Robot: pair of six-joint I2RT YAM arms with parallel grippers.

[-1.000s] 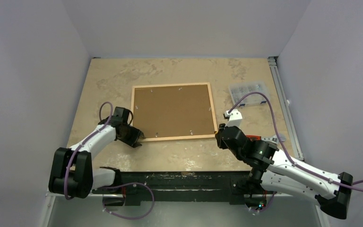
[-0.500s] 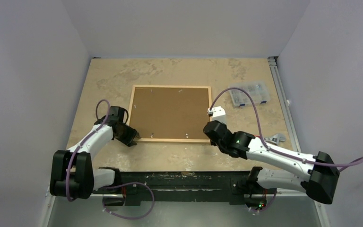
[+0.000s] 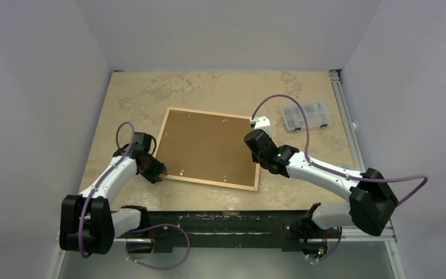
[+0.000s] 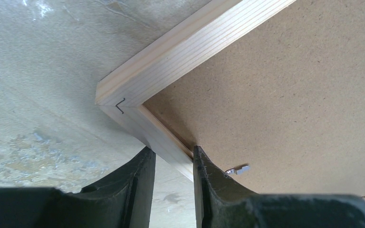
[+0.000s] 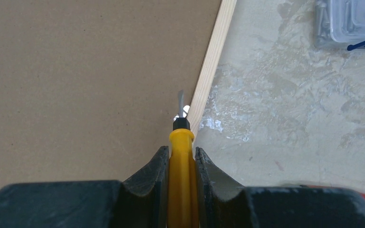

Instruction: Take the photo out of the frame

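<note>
Lying back-up on the table (image 3: 209,87), the frame (image 4: 190,47) has its near-left corner rail pinched by the left gripper (image 4: 172,151) — the right gripper (image 5: 180,149) clamps a yellow screwdriver (image 5: 180,142), tip at the edge of the backing board (image 5: 85,85).

No text, label, brand, number or sign can be read in any view. The clear plastic compartment box (image 3: 306,114) at the far right of the table is too small and blurred to tell whether it carries any print.
</note>
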